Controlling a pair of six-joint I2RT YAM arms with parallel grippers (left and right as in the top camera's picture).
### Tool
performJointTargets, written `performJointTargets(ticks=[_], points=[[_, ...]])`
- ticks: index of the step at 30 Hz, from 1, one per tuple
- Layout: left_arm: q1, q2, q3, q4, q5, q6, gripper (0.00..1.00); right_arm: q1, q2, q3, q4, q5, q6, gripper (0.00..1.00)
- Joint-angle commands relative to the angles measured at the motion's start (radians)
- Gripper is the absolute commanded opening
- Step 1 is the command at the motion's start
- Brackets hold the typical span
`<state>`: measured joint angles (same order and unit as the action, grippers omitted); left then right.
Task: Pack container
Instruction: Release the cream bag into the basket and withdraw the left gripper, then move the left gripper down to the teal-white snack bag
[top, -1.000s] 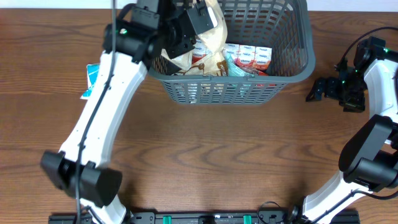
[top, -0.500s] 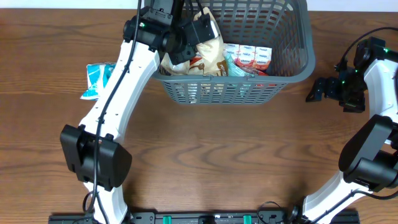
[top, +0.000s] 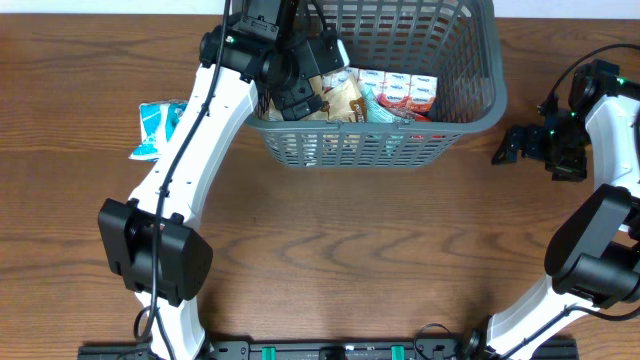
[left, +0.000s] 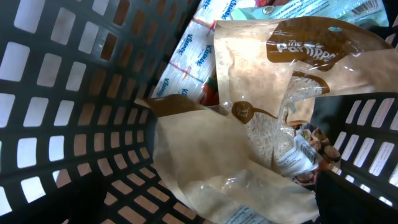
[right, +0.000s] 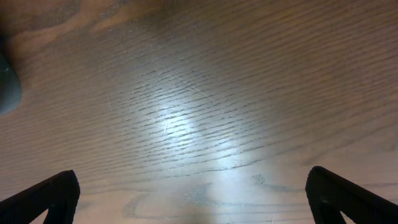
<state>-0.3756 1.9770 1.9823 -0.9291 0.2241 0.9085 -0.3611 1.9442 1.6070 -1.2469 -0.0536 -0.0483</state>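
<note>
The container (top: 380, 148), a dark grey lattice basket, stands at the back of the table. My left gripper (top: 318, 72) reaches down into its left end. In the left wrist view the left gripper (left: 193, 202) is open, its fingers wide apart. A beige packet with a clear window (left: 249, 130) lies loose between and below them against the container wall (left: 74, 93). White and blue packets (left: 193, 56) lie behind it. From overhead the beige packet (top: 345, 100) rests beside red and white packets (top: 405, 90). My right gripper (top: 505, 148) stands open over bare wood (right: 186, 112), right of the container.
A teal snack packet (top: 155, 128) lies on the table left of the container, next to my left arm (top: 190, 160). The right arm (top: 600, 150) stands along the table's right edge. Wood table (top: 350, 250) stretches in front of the container.
My left gripper has lowered into the container and opened. The beige packet it held has dropped out of the jaws and now lies in the container. The right arm has not moved.
</note>
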Motion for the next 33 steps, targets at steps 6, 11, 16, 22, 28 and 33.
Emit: performJointTargets(ticks=[6, 11, 16, 22, 28, 33], points=[[-0.001, -0.026, 0.018, -0.013, -0.010, -0.095, 0.99, 0.009, 0.006, -0.003, -0.006, -0.007, -0.013, 0.99], [-0.001, -0.100, 0.018, -0.012, -0.079, -0.172, 0.99, 0.009, 0.006, -0.003, -0.005, -0.007, -0.013, 0.99], [0.001, -0.235, 0.018, -0.004, -0.210, -0.185, 0.99, 0.009, 0.006, -0.003, -0.003, -0.008, -0.013, 0.99], [0.087, -0.400, 0.018, 0.013, -0.309, -0.295, 0.99, 0.009, 0.006, -0.003, -0.002, -0.008, -0.013, 0.99], [0.293, -0.459, 0.018, -0.076, -0.322, -0.438, 0.99, 0.009, 0.006, -0.003, 0.001, -0.006, -0.013, 0.99], [0.473, -0.418, 0.018, -0.216, -0.296, -0.552, 0.99, 0.008, 0.006, -0.003, 0.017, -0.007, -0.013, 0.99]])
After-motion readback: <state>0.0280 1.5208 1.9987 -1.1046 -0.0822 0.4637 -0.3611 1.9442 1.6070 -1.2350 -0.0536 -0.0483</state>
